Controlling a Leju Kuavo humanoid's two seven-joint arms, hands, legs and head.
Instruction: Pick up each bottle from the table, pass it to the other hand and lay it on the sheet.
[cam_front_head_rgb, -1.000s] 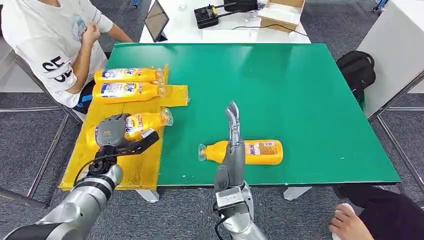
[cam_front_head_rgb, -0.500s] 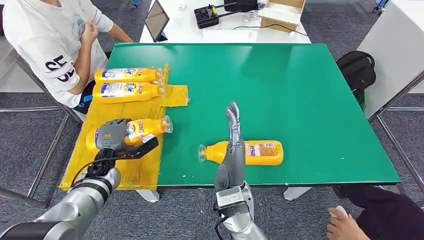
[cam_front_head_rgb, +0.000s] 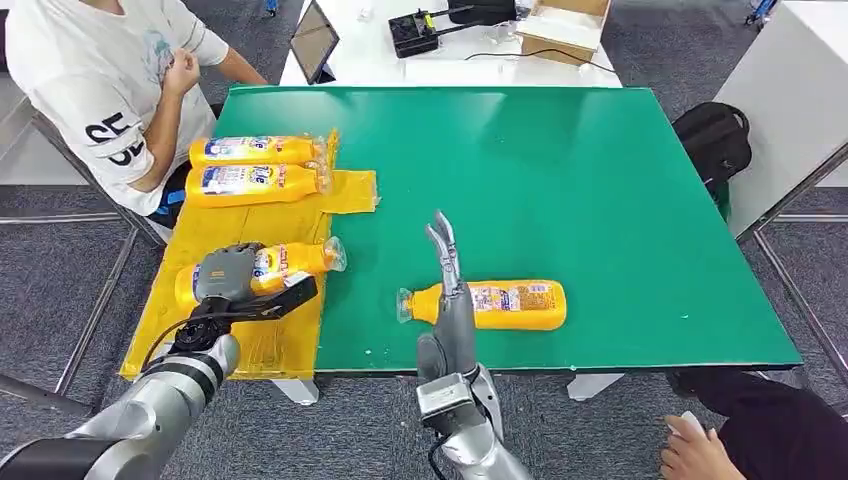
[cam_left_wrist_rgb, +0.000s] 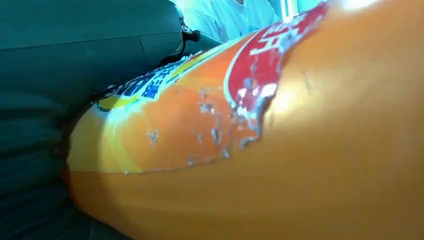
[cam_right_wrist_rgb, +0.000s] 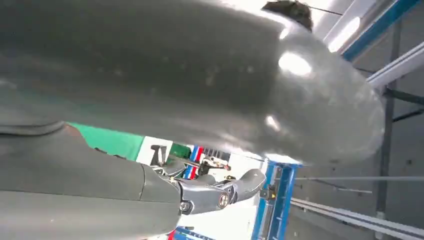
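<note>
Right hand (cam_front_head_rgb: 447, 290) has swung left — fingers apart, empty; left hand (cam_front_head_rgb: 228, 273) grips glossy orange bottle (cam_front_head_rgb: 290, 258).

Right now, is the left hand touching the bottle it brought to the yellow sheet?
Touching. In the head view the left hand lies over the bottle on the yellow sheet, and the left wrist view has the bottle's orange label pressed close against the hand.

Right hand (cam_front_head_rgb: 446, 290) further left, fingers (cam_front_head_rgb: 440, 240) still spread.
</note>
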